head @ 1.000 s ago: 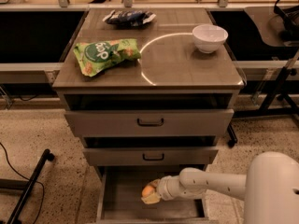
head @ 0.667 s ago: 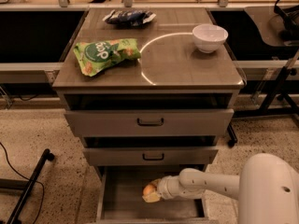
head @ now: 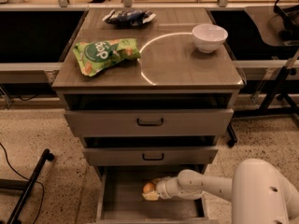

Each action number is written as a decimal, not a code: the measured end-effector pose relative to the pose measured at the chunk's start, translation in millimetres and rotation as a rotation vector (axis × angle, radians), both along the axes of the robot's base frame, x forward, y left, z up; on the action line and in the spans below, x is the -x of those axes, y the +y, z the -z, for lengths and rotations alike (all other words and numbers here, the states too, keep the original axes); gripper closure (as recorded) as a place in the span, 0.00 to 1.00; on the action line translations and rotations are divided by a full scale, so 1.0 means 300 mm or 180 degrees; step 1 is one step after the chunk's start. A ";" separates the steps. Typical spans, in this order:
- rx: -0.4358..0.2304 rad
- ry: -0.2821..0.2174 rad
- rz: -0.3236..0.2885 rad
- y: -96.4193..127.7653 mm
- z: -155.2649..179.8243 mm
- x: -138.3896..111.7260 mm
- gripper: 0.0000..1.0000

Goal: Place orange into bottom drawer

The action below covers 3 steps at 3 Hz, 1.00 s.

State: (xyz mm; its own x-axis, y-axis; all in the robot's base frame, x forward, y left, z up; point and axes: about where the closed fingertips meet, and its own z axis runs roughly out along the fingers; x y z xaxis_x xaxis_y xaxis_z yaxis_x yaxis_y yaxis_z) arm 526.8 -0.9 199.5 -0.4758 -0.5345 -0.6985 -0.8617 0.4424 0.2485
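The bottom drawer (head: pixel 122 203) is pulled open at the foot of the grey cabinet, below two shallower drawers with black handles. My gripper (head: pixel 150 191) reaches into it from the right on its white arm, low over the drawer floor near the middle. The fingers are opening around the orange (head: pixel 149 187), a small round fruit that shows at the gripper's tip inside the drawer. Part of the orange is hidden by the fingers.
On the cabinet top lie a green snack bag (head: pixel 103 53), a dark blue packet (head: pixel 128 17) and a white bowl (head: pixel 210 37). The middle drawer (head: pixel 152 156) and top drawer (head: pixel 149 122) overhang the bottom one. A black stand leg (head: pixel 28 185) lies on the floor left.
My gripper and the orange have shifted slightly farther back inside the bottom drawer. The grip on the orange has opened.
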 end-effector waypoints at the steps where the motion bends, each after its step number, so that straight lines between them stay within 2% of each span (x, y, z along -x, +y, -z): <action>1: -0.0064 0.0025 0.0054 -0.022 0.024 0.007 0.00; 2: -0.0080 0.0032 0.0189 -0.107 0.019 0.039 0.00; 3: -0.0075 0.0045 0.0373 -0.227 -0.011 0.095 0.00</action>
